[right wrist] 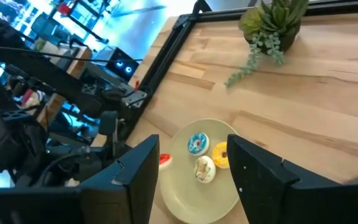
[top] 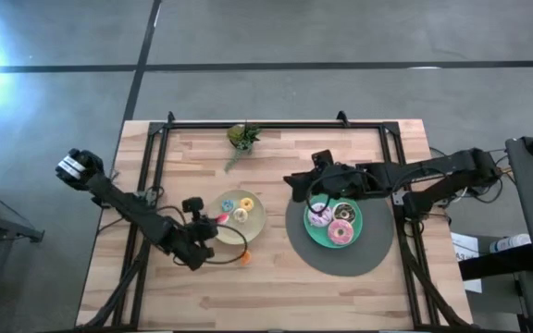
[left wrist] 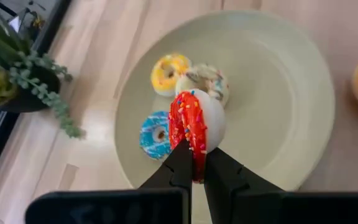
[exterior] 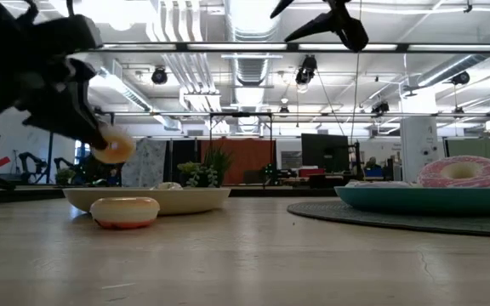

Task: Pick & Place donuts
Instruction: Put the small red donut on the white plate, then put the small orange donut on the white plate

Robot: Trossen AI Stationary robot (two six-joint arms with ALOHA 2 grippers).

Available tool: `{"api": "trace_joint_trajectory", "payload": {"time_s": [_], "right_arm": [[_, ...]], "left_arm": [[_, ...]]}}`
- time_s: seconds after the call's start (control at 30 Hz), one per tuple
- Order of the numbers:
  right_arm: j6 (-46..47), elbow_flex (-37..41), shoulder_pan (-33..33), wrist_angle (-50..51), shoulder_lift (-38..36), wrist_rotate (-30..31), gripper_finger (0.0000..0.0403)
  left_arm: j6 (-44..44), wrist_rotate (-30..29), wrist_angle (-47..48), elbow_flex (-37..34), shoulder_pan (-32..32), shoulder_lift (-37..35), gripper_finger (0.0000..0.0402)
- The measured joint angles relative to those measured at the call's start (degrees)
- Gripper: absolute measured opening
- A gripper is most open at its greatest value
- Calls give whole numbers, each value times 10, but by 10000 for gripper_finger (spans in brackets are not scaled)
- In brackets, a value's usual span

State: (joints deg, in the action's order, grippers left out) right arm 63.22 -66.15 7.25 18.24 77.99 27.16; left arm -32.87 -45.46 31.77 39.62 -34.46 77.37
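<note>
My left gripper (left wrist: 194,155) (top: 213,222) is shut on a red-frosted mini donut (left wrist: 194,121) just above the left edge of the beige plate (left wrist: 291,81) (top: 257,217). In that plate lie a blue (left wrist: 154,134), a yellow (left wrist: 168,71) and a cream sprinkled mini donut (left wrist: 207,78). An orange mini donut (top: 245,257) (exterior: 124,211) rests flat on the table in front of the plate. My right gripper (top: 296,190) (right wrist: 191,165) hovers open at the far left of the teal plate (top: 311,233), which carries the bigger donuts, a pink one (exterior: 466,172) among them. My left gripper pinches the red mini donut by one side of its ring (left wrist: 196,163), one finger on the red frosted face and one on the cream underside. The donut stands on edge beyond the fingertips. It is lifted clear of plate and table (exterior: 113,149), and the fingers slant downward.
The teal plate sits on a round dark mat (top: 340,264) at the table's right. A small potted plant (top: 241,137) (right wrist: 272,22) stands at the far edge, behind the beige plate. Black frame rails run along the table's left, far and right sides.
</note>
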Motion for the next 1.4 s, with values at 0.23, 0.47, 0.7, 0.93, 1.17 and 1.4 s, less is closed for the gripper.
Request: {"api": "trace_joint_trajectory", "payload": {"time_s": [0.23,0.47,0.7,0.93,1.17,1.4], "right_arm": [[11,1,0,-4,25,-7,180],[13,1,0,-9,32,-13,180],[8,1,0,-11,31,-16,180],[2,1,0,-12,31,-16,178],[2,1,0,-12,31,-17,178],[-38,1,0,-12,31,-82,178]], "left_arm": [[15,79,-2,4,31,71,3],[7,66,-2,29,64,123,3],[-8,63,-3,39,75,126,14],[-36,137,-3,39,75,123,91],[-50,161,-3,50,73,85,125],[-52,158,-3,52,61,-16,126]]}}
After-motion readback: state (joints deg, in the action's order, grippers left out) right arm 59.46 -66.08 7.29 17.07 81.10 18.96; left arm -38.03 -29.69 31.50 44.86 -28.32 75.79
